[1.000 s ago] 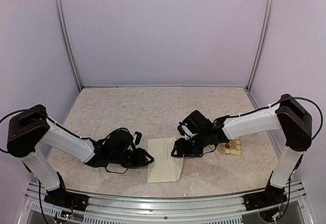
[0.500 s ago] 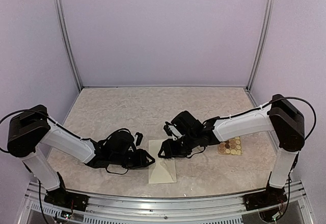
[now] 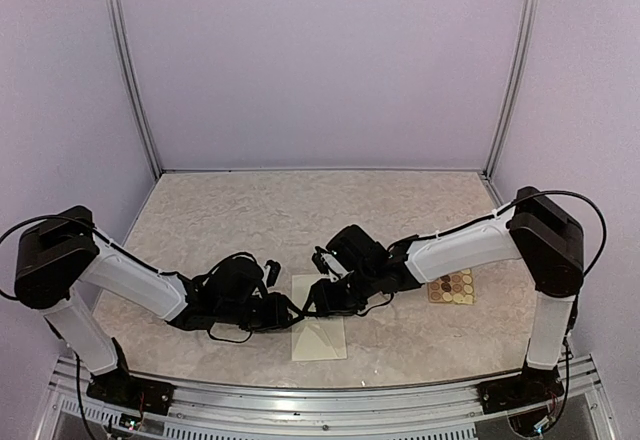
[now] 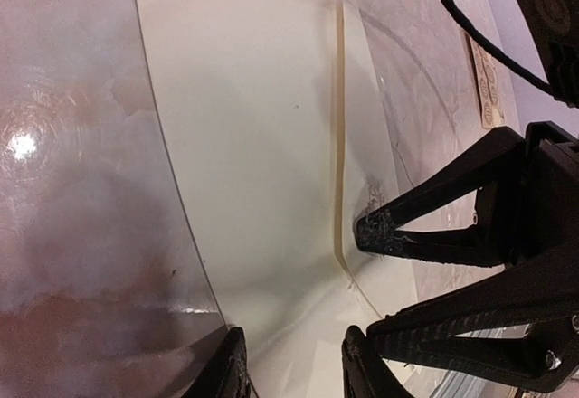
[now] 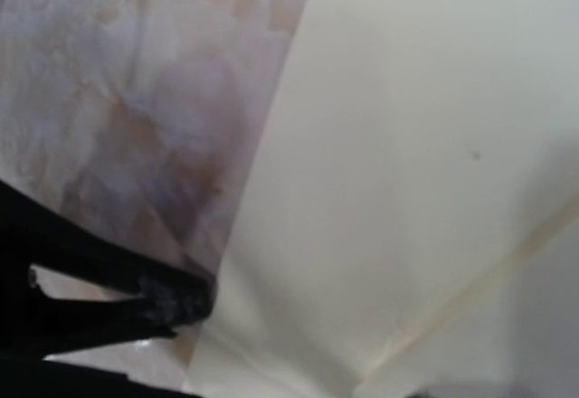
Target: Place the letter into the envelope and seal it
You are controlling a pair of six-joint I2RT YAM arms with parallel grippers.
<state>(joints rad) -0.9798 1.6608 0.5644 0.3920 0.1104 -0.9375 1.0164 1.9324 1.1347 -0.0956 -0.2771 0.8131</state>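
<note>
The cream envelope [image 3: 320,338] lies flat on the table near the front edge, its flap partly folded over along a crease [image 4: 340,127]. The letter is hidden. My left gripper [image 3: 293,312] sits low at the envelope's left side. In the left wrist view its jaws [image 4: 294,366] stand apart over the near end of the envelope [image 4: 253,145]. My right gripper [image 3: 314,306] is open over the envelope's top part, and one fingertip [image 4: 373,232] presses the flap at the crease. The right wrist view shows one fingertip [image 5: 176,300] at the edge of the envelope [image 5: 398,145].
A small tan sheet of round brown stickers [image 3: 452,287] lies to the right of the envelope, and its edge [image 4: 484,81] shows in the left wrist view. The marbled table [image 3: 250,220] is walled at the back and sides. A metal rail [image 3: 320,400] runs along the front.
My right gripper has swept left across the envelope, pushing the flap over, so the envelope now looks narrower. Its jaws have narrowed a little. The left arm has stayed put.
</note>
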